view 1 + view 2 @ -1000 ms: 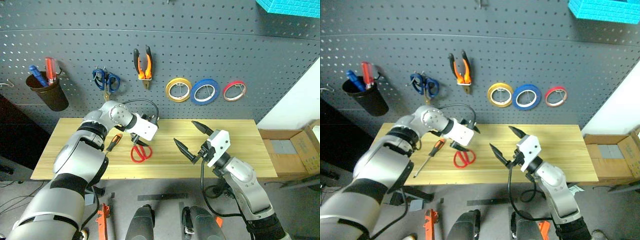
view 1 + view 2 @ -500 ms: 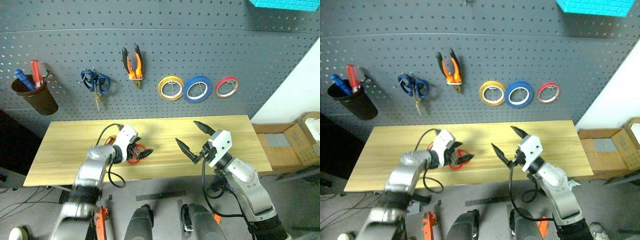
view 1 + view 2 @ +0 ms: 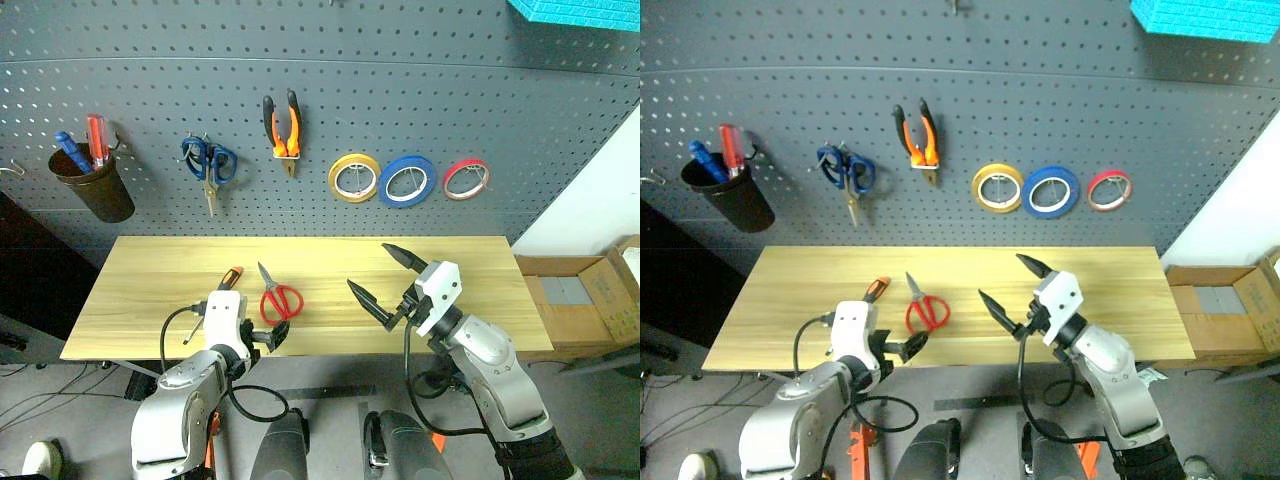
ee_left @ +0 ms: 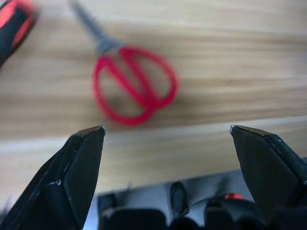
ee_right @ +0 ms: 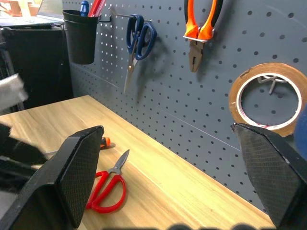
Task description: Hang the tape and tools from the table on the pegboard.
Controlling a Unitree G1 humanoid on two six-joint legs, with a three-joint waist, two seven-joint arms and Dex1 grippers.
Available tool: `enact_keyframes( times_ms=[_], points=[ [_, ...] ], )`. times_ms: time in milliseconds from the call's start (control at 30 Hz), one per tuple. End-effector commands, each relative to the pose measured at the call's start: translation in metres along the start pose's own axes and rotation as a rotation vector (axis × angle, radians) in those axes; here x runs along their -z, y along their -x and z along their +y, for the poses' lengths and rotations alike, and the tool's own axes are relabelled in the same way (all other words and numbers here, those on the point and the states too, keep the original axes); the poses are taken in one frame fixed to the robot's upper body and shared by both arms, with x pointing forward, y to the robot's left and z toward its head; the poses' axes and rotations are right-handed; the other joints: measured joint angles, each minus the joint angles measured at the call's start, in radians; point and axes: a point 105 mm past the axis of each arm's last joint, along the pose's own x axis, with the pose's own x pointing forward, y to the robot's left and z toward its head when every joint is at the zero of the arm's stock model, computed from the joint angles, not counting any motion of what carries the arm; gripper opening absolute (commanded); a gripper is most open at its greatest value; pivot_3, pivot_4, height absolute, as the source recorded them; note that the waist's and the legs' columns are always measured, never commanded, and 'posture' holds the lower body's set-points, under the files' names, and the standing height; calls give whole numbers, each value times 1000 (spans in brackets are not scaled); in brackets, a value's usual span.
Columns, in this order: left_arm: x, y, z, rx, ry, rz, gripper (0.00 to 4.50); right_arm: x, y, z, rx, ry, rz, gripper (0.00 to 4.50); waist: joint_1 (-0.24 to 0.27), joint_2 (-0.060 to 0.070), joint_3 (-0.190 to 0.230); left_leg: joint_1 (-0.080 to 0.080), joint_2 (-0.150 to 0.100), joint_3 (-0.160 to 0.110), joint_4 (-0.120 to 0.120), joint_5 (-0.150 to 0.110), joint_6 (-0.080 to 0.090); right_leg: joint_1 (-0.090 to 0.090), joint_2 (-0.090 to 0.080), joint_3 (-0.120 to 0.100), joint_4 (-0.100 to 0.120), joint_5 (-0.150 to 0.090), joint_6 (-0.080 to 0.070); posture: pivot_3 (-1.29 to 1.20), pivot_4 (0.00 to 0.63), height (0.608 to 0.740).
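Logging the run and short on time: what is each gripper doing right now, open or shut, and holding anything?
Left gripper: open, holding nothing, near the red-handled scissors on the table.
Right gripper: open, holding nothing, above the table.

Counted: three tape rolls, yellow (image 3: 355,178), blue (image 3: 408,181), red (image 3: 467,178); two scissors, blue-handled (image 3: 209,163), red-handled (image 3: 279,298); one pliers (image 3: 283,129); one black cup (image 3: 94,189).

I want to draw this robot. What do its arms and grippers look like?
Each arm is made of rounded silver-grey shells with black joints. At the wrist sits a white boxy block, with a looping black cable beside it. The left gripper and right gripper each have two black, pointed, wedge-shaped fingers.
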Motion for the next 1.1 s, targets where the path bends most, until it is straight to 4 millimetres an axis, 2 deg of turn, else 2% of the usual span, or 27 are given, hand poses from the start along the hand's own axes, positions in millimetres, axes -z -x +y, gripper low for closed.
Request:
enact_keyframes(
  times_ms=[33,100,300,500,567,800,1100],
  points=[
    [3,-6,6,-69,37,2,4484,-10,-2,-1,-10,13,-38,4500,6,0,0,0,0,1,0,0,0,0,0,0,0,0,0,76,232,740],
    [5,-11,4,-66,89,2,4484,-11,-2,0,-14,12,-39,4500,7,0,0,0,0,1,0,0,0,0,0,0,0,0,0,69,234,740],
    [-5,-32,-9,-9,285,-56,4484,-11,1,0,-18,17,-27,4500,8,-2,1,-1,0,2,0,0,0,0,0,0,-1,0,0,54,235,740],
    [-1,-42,-3,-52,378,-37,4484,-13,2,-3,-12,26,-24,4500,3,-2,1,-2,0,4,0,-1,-1,-2,0,0,-1,0,0,37,232,740],
    [0,-44,2,-75,408,-32,4484,-13,2,-5,-8,29,-22,4500,4,-2,1,-5,0,4,0,-1,-1,-5,1,1,-1,3,5,37,232,740],
    [4,-47,15,-88,412,-21,4484,-14,4,-4,0,30,-19,4500,5,-3,2,-6,-1,4,0,-1,-1,-5,1,0,-1,2,3,28,236,740],
    [0,-68,15,-30,426,-6,4484,-14,8,-1,6,21,-10,4500,5,-4,2,-7,-1,4,0,-1,-1,-6,1,0,-2,1,2,7,241,740]
  ],
)
